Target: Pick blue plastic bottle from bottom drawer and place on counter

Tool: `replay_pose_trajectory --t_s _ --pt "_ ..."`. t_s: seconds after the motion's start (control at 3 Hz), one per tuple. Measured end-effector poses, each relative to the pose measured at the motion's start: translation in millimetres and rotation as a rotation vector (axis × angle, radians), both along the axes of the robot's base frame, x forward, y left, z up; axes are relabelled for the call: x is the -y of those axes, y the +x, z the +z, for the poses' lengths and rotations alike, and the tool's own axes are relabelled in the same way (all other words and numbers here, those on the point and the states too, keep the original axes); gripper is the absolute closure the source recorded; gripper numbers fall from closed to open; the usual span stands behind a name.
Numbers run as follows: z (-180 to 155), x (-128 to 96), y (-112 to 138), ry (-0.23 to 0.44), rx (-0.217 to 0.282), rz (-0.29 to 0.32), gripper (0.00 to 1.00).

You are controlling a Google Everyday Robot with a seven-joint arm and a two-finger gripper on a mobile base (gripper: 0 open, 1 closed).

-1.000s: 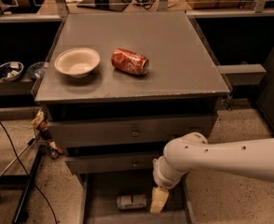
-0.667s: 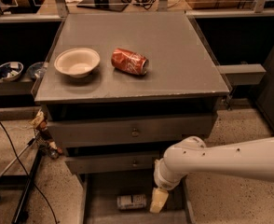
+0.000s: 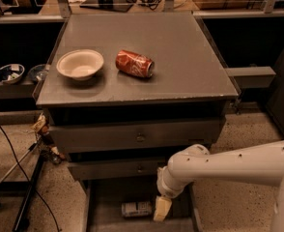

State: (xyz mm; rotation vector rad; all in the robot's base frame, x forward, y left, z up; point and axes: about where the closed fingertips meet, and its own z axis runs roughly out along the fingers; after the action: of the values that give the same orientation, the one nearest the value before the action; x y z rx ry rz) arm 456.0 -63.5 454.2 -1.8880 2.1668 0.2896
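Observation:
The blue plastic bottle (image 3: 136, 209) lies on its side in the open bottom drawer (image 3: 103, 202), at the bottom of the camera view. My gripper (image 3: 161, 209) hangs down from the white arm into the drawer, just right of the bottle and close to it. Only one pale finger shows. The counter (image 3: 180, 57) is the grey top of the cabinet, above and behind the arm.
A white bowl (image 3: 80, 64) and a crushed red soda can (image 3: 134, 63) sit on the counter's front left part. The two upper drawers (image 3: 140, 137) are shut. Cables and a stand leg (image 3: 28, 197) lie on the floor at left.
The arm has shifted slightly left and lower, bringing the gripper a little closer to the bottle. The bottle, can and bowl have not moved.

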Motion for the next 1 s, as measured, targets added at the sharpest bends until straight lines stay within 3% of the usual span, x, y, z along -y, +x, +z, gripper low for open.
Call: replay_pose_trajectory --t_s 0.67,1.0 --pt "-52 -19 12 0.077 -0.029 0.046 0.0" --pt "-52 -19 12 0.077 -0.029 0.046 0.0"
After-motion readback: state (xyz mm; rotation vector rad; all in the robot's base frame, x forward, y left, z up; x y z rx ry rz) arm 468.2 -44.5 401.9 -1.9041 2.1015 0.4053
